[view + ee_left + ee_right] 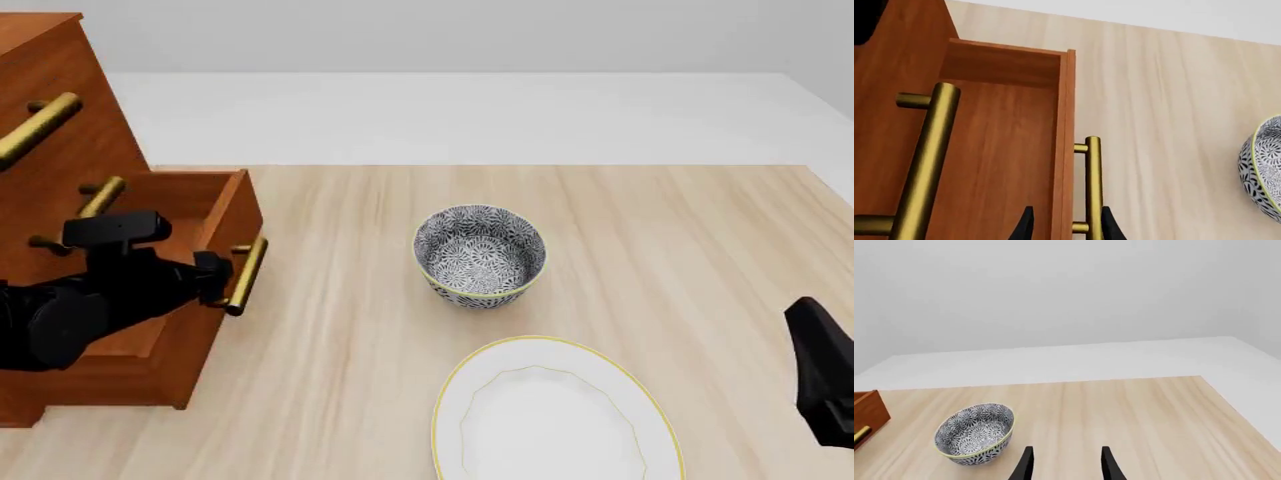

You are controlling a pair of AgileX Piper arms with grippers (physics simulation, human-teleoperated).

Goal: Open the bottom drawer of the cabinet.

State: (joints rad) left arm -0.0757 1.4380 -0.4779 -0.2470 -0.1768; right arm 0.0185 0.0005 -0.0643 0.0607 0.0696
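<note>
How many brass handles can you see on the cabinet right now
3. The top handle sits high on the cabinet, the middle handle is below it, and the bottom drawer's handle sticks out on the pulled-open bottom drawer at the left gripper. None seem hidden.

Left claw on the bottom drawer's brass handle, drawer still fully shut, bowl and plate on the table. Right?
Not quite. The reddish-brown wooden bottom drawer is already pulled out from the cabinet, as the front view shows. The rest holds: left claw at its brass bar handle, patterned bowl and white plate on the table.

patterned bowl (pixel 975 434) on table (pixel 1134 410) — right gripper (pixel 1065 464) parted
</note>
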